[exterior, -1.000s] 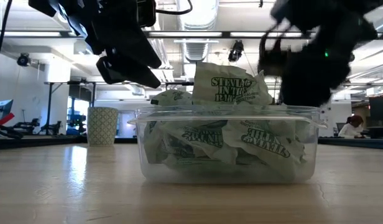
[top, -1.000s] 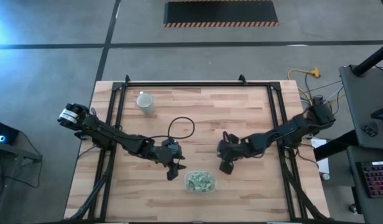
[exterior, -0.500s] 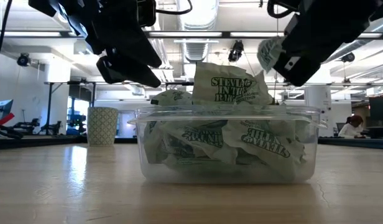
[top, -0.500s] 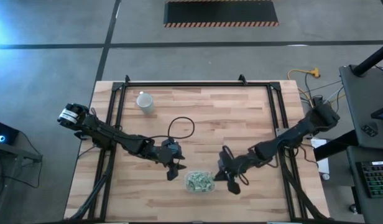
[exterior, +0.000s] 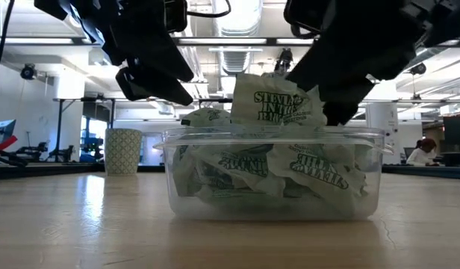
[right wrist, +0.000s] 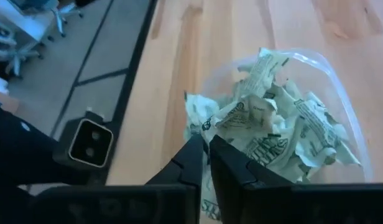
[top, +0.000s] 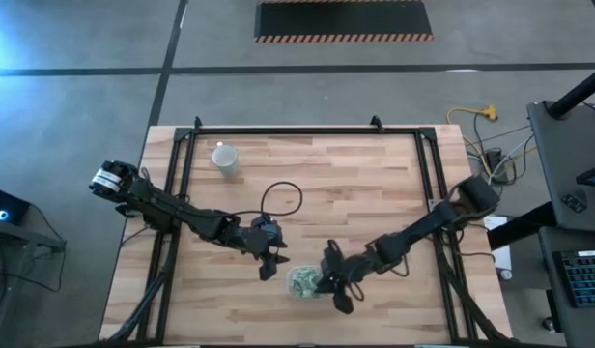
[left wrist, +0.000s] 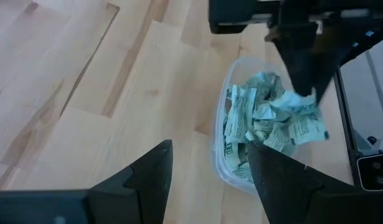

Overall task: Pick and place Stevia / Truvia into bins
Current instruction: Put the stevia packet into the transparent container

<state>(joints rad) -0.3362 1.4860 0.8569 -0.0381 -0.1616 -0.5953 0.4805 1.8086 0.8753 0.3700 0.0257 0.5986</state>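
Note:
The clear bin [top: 307,282] stands near the table's front edge, heaped with crumpled pale green and white Stevia sachets [left wrist: 260,118]. One sachet [exterior: 278,101] sticks up above the rim. My right gripper [right wrist: 206,142] reaches over the bin's right side, slanting down, its fingers almost together on a sachet [right wrist: 201,115] at the top of the heap. My left gripper [left wrist: 210,168] hangs open just left of the bin, with nothing between its fingers. My right gripper has a crumpled sachet's edge [left wrist: 301,106] at its fingertips, pinched between the two fingers with only a sliver of gap. The fingers slant down from the table's right. The sachet's other end lies on the heap in the bin.
A white patterned cup [top: 225,158] stands at the table's far left. A black cable loop [top: 281,198] lies on the middle of the table, behind the left gripper. Bare wood lies on both sides of the bin.
My right gripper has swung from right of the bin toward the table's near edge and then left, carrying a sachet, and now stands low over the bin's right side. It has tipped as it went. The left arm has kept still.

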